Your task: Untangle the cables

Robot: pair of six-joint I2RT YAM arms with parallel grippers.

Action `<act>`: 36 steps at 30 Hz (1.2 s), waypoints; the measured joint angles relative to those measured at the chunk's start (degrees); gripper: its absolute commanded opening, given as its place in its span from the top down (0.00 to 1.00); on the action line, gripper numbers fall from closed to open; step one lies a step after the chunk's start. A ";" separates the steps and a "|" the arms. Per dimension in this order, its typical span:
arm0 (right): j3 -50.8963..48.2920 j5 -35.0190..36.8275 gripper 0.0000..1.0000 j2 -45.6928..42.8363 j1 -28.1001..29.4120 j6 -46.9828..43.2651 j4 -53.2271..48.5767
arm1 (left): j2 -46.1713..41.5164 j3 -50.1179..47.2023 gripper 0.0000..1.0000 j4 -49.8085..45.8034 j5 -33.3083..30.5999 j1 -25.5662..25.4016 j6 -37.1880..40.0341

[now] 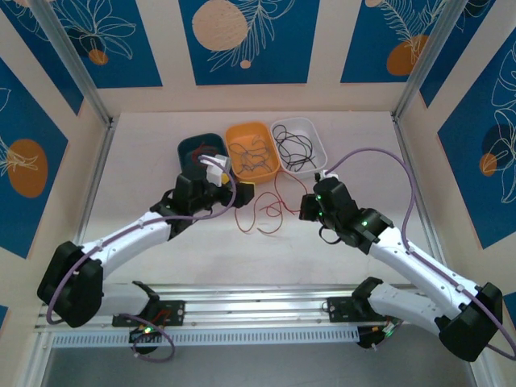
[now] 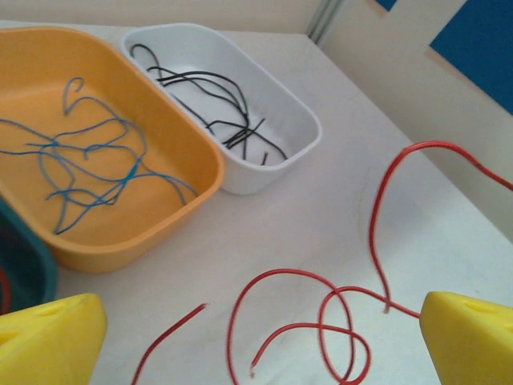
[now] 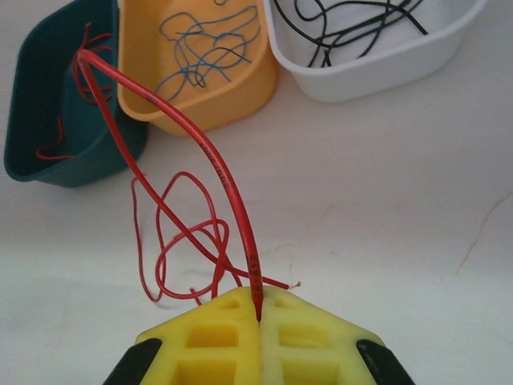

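pinching a red wire (image 3: 228, 200) in my right claw (image 3: 260, 305), my left claw (image 2: 260, 337) gaping wide above loose red wires (image 2: 284, 272) on the counter (image 2: 280, 208).

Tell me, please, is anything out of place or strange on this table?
Yes. A knot of red wires lies loose on the table, outside any bin, so it looks unsorted. One red wire, pinched in the shut right gripper, stretches up toward the teal bin.
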 measured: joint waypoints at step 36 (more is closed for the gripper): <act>0.00 -7.26 1.00 -2.78 0.02 -1.64 3.58 | 18.43 4.94 0.73 16.06 -6.60 -9.60 -9.79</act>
